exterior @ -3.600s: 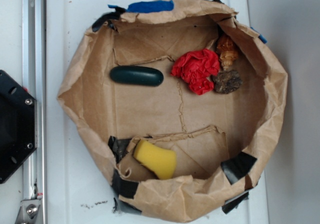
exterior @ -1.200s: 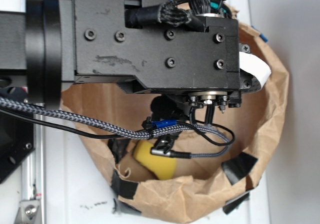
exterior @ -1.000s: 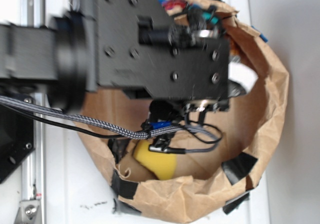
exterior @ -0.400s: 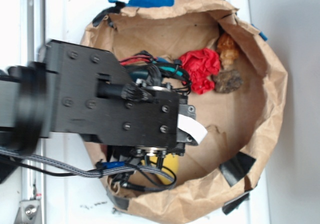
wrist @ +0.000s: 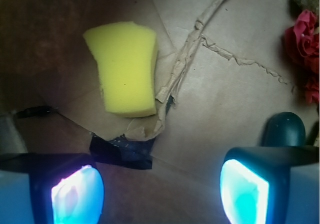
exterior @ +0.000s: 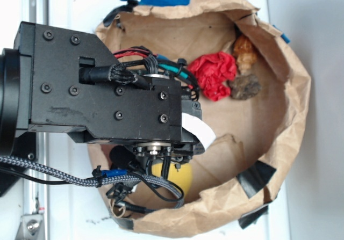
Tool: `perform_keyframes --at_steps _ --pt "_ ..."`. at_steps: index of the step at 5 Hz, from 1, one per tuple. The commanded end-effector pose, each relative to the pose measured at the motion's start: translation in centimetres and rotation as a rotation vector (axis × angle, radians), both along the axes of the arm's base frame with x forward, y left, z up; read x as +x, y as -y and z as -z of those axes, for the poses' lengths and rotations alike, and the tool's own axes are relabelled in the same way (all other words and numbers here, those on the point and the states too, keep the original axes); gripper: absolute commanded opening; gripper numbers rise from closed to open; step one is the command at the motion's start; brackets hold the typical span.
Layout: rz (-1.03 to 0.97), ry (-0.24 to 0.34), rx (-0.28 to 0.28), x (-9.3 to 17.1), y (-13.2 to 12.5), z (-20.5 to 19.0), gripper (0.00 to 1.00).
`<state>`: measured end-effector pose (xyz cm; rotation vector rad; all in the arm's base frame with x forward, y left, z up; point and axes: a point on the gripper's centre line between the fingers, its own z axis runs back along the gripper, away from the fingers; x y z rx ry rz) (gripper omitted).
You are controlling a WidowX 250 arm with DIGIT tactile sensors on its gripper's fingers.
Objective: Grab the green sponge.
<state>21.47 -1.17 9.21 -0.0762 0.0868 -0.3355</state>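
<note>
Yellow sponge (wrist: 127, 68) lies flat on the paper bag (exterior: 290, 116) floor, by a torn fold w/ black tape (wrist: 121, 152). In wrist view its long axis runs roughly top-to-bottom, slightly curved. Gripper (wrist: 160, 189) spread wide, holding nothing, sponge clear of both pads.

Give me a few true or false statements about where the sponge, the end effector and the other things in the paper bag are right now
1. The end effector is shut on the yellow sponge. False: its fingers are spread apart and hold nothing.
2. The sponge lies on the bag floor beside a torn paper ridge. True.
3. The red wad sits near the brown lump. True.
4. The dark green capsule lies on top of the sponge. False: they lie apart.
5. Black tape shows just below the sponge in the wrist view. True.
</note>
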Motion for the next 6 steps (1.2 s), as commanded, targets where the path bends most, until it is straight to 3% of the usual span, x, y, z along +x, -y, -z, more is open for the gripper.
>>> perform_keyframes --at_steps 1,4,5,6 --pt "0.034 0.029 -0.011 0.3 0.5 -0.9 1.00" --pt "0.034 0.029 -0.011 0.3 0.5 -0.9 1.00" --pt "0.032 0.122 -0.018 1.3 2.1 0.4 1.00" --pt "0.035 0.125 -0.049 2.1 1.9 0.5 1.00"
